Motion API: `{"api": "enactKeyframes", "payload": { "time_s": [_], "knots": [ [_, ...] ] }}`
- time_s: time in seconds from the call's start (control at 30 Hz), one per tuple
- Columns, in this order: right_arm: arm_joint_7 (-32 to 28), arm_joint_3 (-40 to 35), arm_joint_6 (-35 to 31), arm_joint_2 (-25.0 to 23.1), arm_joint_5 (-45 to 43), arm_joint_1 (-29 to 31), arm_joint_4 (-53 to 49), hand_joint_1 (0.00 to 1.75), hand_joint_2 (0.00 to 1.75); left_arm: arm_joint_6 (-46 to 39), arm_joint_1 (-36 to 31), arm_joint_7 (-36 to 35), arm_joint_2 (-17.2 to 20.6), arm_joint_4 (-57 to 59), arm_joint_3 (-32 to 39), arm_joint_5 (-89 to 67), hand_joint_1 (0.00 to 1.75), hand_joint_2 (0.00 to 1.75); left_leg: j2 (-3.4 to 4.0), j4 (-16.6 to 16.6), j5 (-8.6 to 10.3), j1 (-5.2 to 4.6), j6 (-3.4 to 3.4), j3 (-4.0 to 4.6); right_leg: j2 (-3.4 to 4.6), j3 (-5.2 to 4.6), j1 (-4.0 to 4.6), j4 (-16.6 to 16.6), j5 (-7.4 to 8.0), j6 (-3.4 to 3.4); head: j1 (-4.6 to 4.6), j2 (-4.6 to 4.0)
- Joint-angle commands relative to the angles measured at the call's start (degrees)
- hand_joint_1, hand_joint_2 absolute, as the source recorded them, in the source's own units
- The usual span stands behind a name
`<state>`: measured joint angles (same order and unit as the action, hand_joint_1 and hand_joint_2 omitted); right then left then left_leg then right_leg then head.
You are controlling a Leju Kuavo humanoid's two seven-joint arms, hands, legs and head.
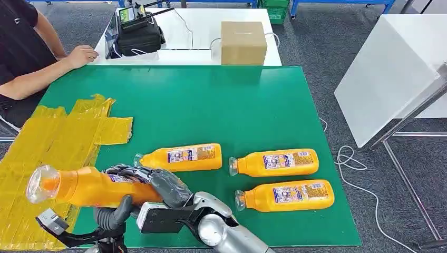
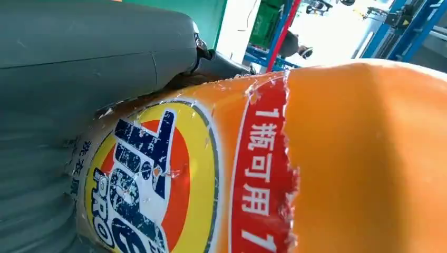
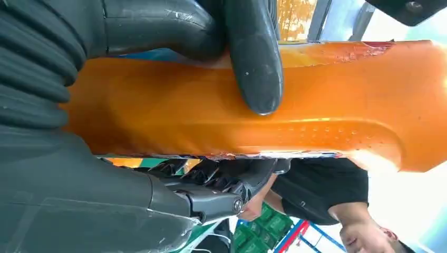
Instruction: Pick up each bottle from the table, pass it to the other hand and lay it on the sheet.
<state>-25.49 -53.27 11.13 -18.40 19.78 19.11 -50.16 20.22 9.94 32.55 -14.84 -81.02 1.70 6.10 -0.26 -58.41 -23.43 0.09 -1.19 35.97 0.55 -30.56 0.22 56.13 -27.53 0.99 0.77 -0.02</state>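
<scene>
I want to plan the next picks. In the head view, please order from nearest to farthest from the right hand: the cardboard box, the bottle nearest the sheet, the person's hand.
From the right hand:
1. Lying bottle, just beyond it.
2. Person's hand, far left.
3. Cardboard box, far centre.

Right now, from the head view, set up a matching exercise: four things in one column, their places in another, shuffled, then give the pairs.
Things:
1. held bottle
2. cardboard box
3. yellow sheet
4. person's hand

Places:
A. on the white table beyond the green mat
B. gripped in the right hand, above the mat's near edge
C. resting at the white table's corner
D. spread along the green mat's left side

Pairs: 1-B, 2-A, 3-D, 4-C
</scene>
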Motion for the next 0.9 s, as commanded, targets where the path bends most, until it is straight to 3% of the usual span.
{"api": "enactKeyframes", "payload": {
  "time_s": [0.03, 0.27, 0.3, 0.33, 0.37, 0.47, 0.57, 0.6, 0.9],
  "knots": [
    [-0.84, -5.53, 0.27, 1.78, 0.19, -0.01, 1.39, 1.75, 1.75, -0.16, -3.80, -0.43, 0.03, 3.19, -0.05, 0.11, 1.75, 1.75, -0.14, 0.10, 0.01, -0.02, 0.06, -0.16, -0.19, 0.21, -0.03, -0.10, -0.04, 0.02, 0.00, 0.00],
    [-0.26, -3.97, -1.45, 2.17, 0.23, -0.80, 0.74, 1.75, 1.75, -0.81, -3.71, -0.10, 0.14, 3.37, 0.22, 0.02, 1.75, 1.75, -0.18, 0.11, 0.02, -0.01, 0.06, -0.17, -0.23, 0.23, -0.02, -0.11, -0.04, 0.02, -0.02, 0.00],
    [0.00, -1.40, -5.81, 1.97, 0.72, -3.60, -1.87, 0.51, 1.75, -2.05, -2.89, 0.00, 0.14, 2.16, 1.00, -0.69, 1.75, 1.75, -0.21, 0.15, 0.01, -0.03, 0.09, -0.28, -0.28, 0.34, -0.04, -0.14, -0.07, 0.02, -0.02, 0.00],
    [0.87, 0.11, -8.78, 2.02, 1.83, -6.16, -5.38, 0.00, 1.75, -3.52, -2.18, 0.15, 0.01, 1.04, 1.73, -1.97, 1.75, 1.75, -0.18, 0.11, 0.02, -0.02, 0.06, -0.17, -0.23, 0.22, -0.02, -0.11, -0.04, 0.02, 0.00, 0.00],
    [2.25, 0.70, -9.50, 2.59, 2.91, -7.19, -8.07, 0.00, 0.00, -4.12, -1.71, 0.13, -0.12, 0.03, 2.58, -2.85, 1.75, 1.75, -0.12, 0.07, 0.00, 0.00, 0.05, -0.12, -0.16, 0.16, 0.00, -0.09, -0.04, 0.01, -0.02, 0.00],
    [2.32, 7.57, -11.46, 3.98, 1.61, -10.66, -15.60, 0.00, 0.00, -12.29, -1.13, -0.07, -0.12, -3.29, 5.47, -12.16, 1.75, 1.75, -0.17, 0.06, -0.06, -0.01, 0.07, -0.15, -0.20, 0.22, -0.01, -0.08, -0.09, 0.02, -0.02, 0.00],
    [1.67, 12.40, -9.53, 5.11, 1.61, -12.84, -20.34, 0.00, 0.00, -15.19, -1.38, -1.34, 0.90, -5.44, 8.36, -17.40, 1.75, 1.75, -0.08, 0.06, -0.04, -0.02, 0.05, 0.00, -0.11, 0.54, -0.02, -0.06, -0.05, 0.02, 0.00, 0.00],
    [1.64, 14.05, -9.51, 4.97, 2.14, -13.45, -20.84, 0.00, 0.00, -20.23, -1.74, -2.23, 1.49, -5.61, 10.09, -23.75, 1.75, 1.75, -0.06, 0.04, -0.04, 0.01, 0.05, -0.02, -0.09, 0.62, 0.01, -0.05, -0.04, 0.02, 0.02, 0.00],
    [1.33, 15.01, -9.11, 4.27, 2.79, -13.78, -20.19, 0.00, 0.00, -21.89, -2.20, -2.41, 1.93, -4.76, 12.06, -27.25, 1.75, 1.75, -0.06, 0.09, -0.03, -0.02, 0.08, -0.14, -0.17, 0.66, -0.01, -0.08, -0.05, 0.02, -0.02, 0.00]
  ]
}}
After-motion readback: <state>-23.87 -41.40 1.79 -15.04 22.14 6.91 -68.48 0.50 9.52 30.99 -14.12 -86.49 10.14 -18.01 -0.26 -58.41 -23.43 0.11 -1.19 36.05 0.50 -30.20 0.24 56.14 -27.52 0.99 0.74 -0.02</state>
